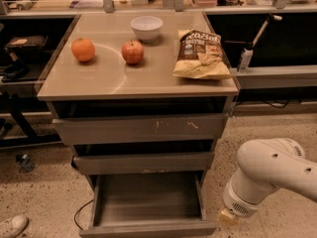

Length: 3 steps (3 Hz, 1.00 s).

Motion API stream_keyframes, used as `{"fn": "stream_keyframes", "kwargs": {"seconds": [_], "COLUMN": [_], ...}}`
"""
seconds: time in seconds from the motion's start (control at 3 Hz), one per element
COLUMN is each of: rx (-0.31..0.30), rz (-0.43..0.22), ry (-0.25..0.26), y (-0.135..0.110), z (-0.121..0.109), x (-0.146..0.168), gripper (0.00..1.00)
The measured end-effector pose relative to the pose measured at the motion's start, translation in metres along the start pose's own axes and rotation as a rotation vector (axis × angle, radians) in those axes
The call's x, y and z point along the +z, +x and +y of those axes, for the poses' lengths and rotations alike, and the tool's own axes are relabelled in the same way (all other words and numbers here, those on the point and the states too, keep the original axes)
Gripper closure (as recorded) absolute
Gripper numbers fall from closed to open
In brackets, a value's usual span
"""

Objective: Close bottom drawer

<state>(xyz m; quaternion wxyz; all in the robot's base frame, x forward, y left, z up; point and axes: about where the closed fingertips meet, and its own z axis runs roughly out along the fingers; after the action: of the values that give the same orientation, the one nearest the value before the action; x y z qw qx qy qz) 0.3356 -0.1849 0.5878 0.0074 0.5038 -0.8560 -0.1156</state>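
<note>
The bottom drawer [148, 202] of the grey-brown cabinet is pulled far out, a wide shallow empty tray with its plain flat front [148, 230] at the lower edge of the camera view. Above it are the mid-width plain drawer front [143, 162] and the widest front with white scratch marks [141, 128], both slightly out. My white arm [270, 175] reaches in from the right. My gripper [228, 217] is at the arm's low end, just right of the bottom drawer's front right corner, mostly hidden behind the wrist.
On the cabinet top [99, 83] sit an orange [82, 49], an apple [132, 51], a white bowl [146, 27] and a chip bag [200, 54]. Dark shelving stands left and right. A cable [81, 212] and a shoe [12, 225] lie on the speckled floor at left.
</note>
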Motion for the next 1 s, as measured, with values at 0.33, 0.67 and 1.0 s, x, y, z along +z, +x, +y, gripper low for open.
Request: {"fn": "stream_keyframes", "kwargs": {"seconds": [0.33, 0.67, 1.0], "rx": [0.000, 0.006, 0.041], "rz": [0.000, 0.002, -0.028], "ry": [0.000, -0.038, -0.093], "y": [0.000, -0.002, -0.011], "z": [0.000, 0.001, -0.007], "x": [0.000, 0.034, 0.090], "gripper": [1.00, 1.00, 1.00]}}
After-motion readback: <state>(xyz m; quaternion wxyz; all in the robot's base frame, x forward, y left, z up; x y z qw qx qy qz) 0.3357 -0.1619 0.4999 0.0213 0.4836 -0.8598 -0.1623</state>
